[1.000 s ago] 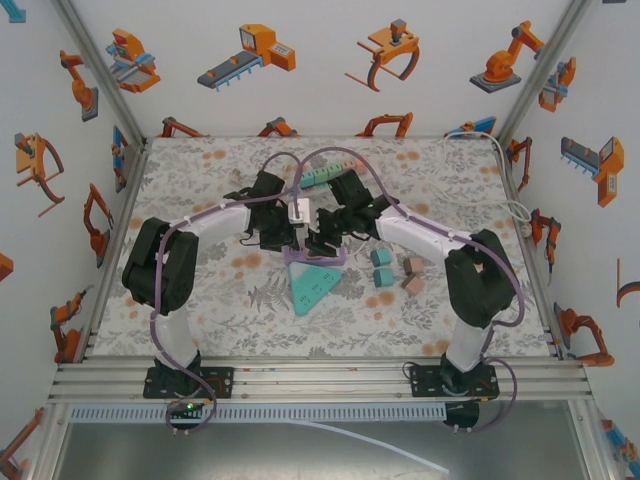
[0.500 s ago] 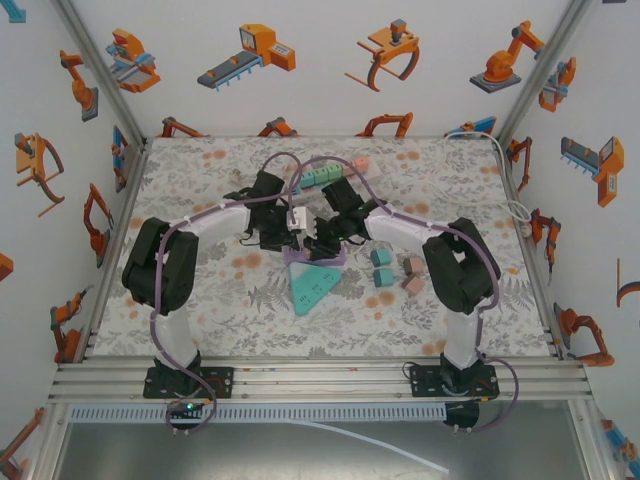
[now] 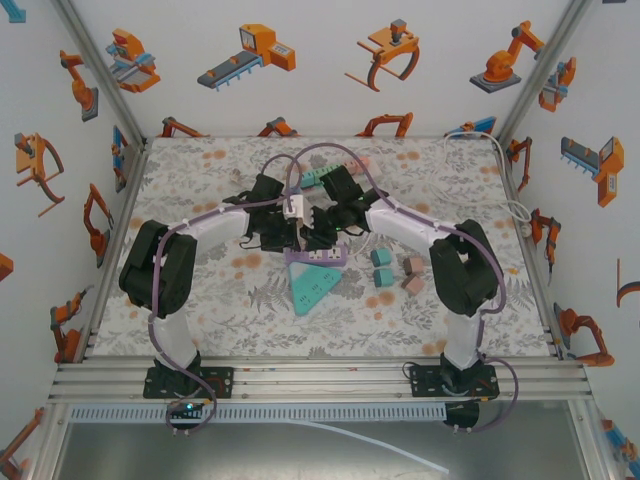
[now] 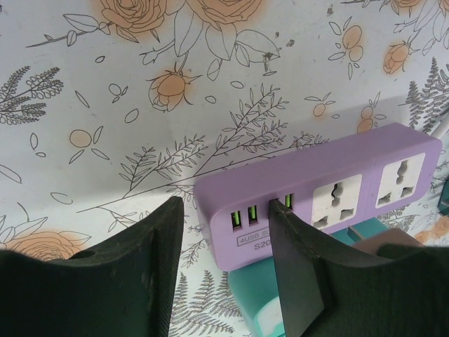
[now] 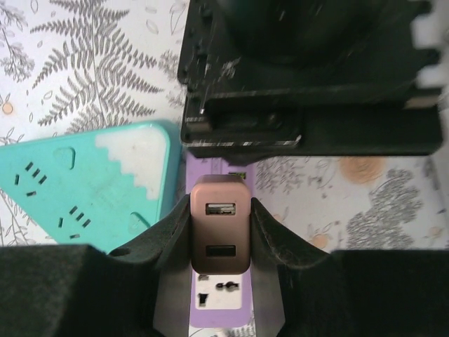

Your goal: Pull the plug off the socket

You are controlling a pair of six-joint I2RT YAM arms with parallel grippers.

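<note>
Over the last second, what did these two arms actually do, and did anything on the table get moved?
The right gripper closed on the brown plug, and its arm folded in toward the middle. The plug shifted slightly toward the back; whether it is out of the purple power strip I cannot tell. The left gripper, the teal triangle and the small blocks stayed put.

Bright, even light across my feeds, no glare.
Soft shadows sit under the arms (image 3: 215, 222); close to the lens I see dark fingers (image 4: 133, 274) slightly blurred.
</note>
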